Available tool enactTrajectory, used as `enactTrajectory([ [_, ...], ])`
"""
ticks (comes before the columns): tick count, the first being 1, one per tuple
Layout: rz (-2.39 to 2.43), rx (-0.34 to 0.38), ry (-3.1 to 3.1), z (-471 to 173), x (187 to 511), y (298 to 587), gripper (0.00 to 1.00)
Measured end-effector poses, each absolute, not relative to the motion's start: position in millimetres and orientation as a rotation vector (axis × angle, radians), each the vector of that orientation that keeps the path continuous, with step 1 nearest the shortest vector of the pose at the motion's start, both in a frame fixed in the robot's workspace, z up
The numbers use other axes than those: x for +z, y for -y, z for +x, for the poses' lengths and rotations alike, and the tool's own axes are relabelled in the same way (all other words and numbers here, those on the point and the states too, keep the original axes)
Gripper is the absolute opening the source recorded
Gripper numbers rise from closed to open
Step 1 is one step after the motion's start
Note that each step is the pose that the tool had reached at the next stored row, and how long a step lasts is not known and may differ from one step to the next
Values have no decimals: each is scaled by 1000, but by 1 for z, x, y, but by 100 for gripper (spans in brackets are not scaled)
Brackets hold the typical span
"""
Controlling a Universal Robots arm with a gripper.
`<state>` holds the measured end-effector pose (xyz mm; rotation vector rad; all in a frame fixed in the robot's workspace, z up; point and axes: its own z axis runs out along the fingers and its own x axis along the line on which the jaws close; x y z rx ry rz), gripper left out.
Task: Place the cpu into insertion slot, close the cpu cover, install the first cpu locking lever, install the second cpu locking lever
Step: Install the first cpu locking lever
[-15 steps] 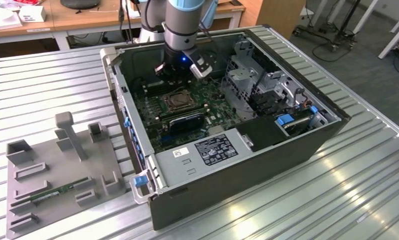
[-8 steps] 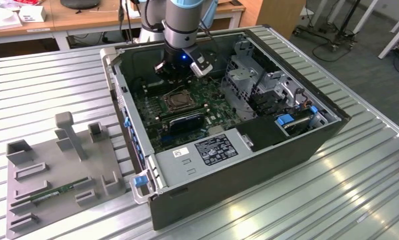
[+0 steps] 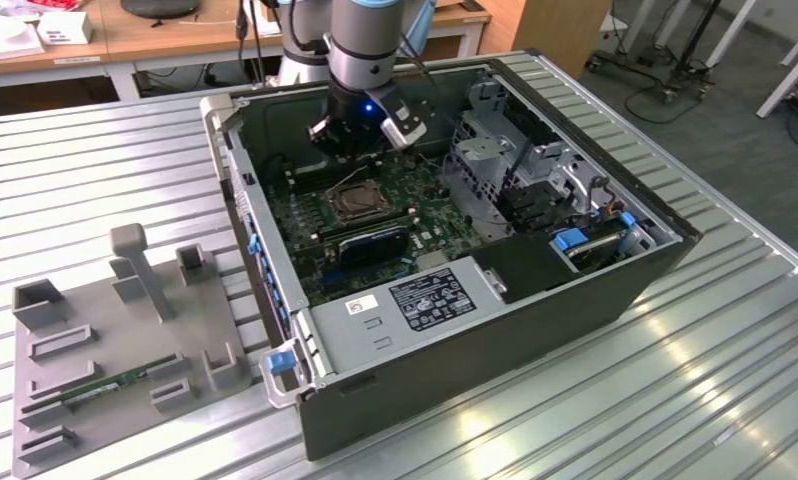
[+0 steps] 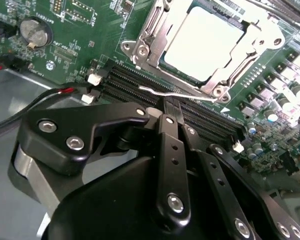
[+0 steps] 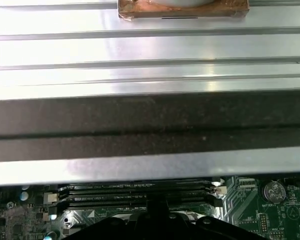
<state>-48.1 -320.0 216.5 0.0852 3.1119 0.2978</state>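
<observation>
Second wrist view: the cpu (image 4: 202,42), a pale silvery square, lies framed by the bright metal cpu cover (image 4: 149,40); claw (image 4: 172,106) closed.

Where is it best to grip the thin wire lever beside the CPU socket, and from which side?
Likely at the curved end of the lever, from above on the side of the memory slots: the wire stands raised off the cpu cover, so its end is free.

Arm (image 3: 359,45): silver-grey tube, blue joint caps. Wrist housing (image 3: 352,125) black, small blue light (image 3: 368,104) lit. Gripper (image 4: 170,107): glossy black link bars, silver screws (image 4: 75,144), bare-metal collar (image 4: 27,170)
</observation>
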Motion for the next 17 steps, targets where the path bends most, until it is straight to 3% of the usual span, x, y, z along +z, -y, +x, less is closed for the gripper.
enactTrajectory([
  [17, 81, 297, -3085, -73, 225, 318, 11],
])
